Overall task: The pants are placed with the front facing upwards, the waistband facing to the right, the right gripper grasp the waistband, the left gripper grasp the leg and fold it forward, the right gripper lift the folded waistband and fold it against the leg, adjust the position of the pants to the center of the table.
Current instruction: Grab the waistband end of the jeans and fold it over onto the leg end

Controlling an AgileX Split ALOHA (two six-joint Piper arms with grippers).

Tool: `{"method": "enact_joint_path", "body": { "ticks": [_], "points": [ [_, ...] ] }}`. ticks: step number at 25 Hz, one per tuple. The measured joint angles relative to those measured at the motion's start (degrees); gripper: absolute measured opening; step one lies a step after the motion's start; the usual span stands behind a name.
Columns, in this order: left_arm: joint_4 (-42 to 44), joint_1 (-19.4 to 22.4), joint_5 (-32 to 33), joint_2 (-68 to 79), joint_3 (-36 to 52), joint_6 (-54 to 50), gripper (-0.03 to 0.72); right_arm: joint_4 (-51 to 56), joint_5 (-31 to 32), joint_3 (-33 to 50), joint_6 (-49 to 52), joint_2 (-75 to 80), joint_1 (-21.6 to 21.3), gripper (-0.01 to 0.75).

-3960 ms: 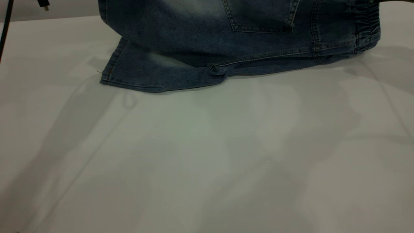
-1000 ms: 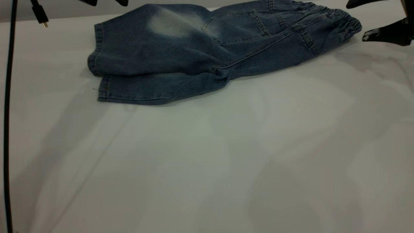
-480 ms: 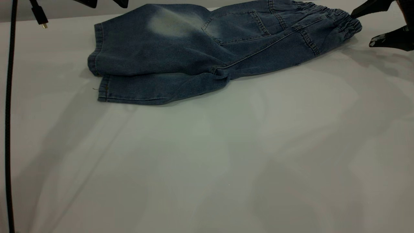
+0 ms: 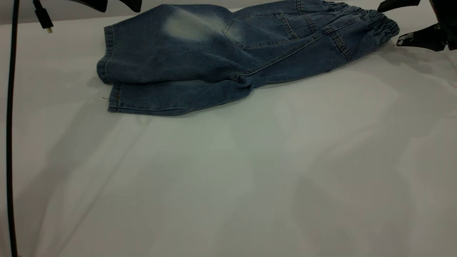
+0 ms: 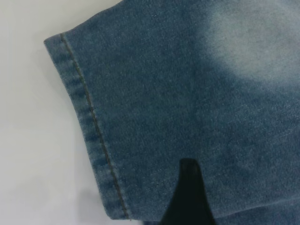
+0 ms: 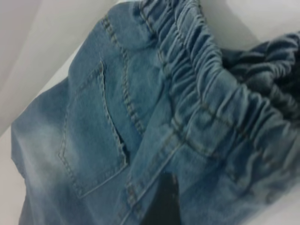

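Denim, soft and limp, is what the pants (image 4: 228,57) are made of; they lie folded lengthwise at the far side of the table (image 4: 228,185), waistband (image 4: 378,21) to the right. The cloth is judged light, floppy and not slippery, with the thick gathered waistband the firmest hold. The right gripper (image 4: 405,21) hangs just right of it, fingers spread, nothing held. The left gripper (image 4: 114,3) hovers over the far-left leg, fingers parted and empty.
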Motion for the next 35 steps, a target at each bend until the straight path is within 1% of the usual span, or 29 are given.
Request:
{"method": "enact_joint_path", "body": {
  "ticks": [6,16,21,26,31,35],
  "points": [
    [0.0,0.0,0.0,0.0,0.0,0.0,0.514,-0.2,0.4,-2.5,0.5,2.7,0.0,0.608],
    [0.0,0.0,0.0,0.0,0.0,-0.1,0.514,0.3,3.9,-8.8,1.5,7.5,0.0,0.599],
    [0.0,0.0,0.0,0.0,0.0,-0.1,0.514,0.7,4.6,-11.2,1.5,9.1,0.0,0.594],
    [0.0,0.0,-0.1,0.0,0.0,-0.1,0.514,1.1,7.8,-14.1,1.3,11.3,0.2,0.594],
    [0.0,0.0,-0.1,0.0,0.0,-0.1,0.514,0.3,9.4,-15.1,1.3,12.2,0.8,0.594],
    [0.0,0.0,-0.1,0.0,0.0,-0.1,0.514,-1.6,10.0,-15.1,1.3,12.2,1.4,0.577]
  ]
}}
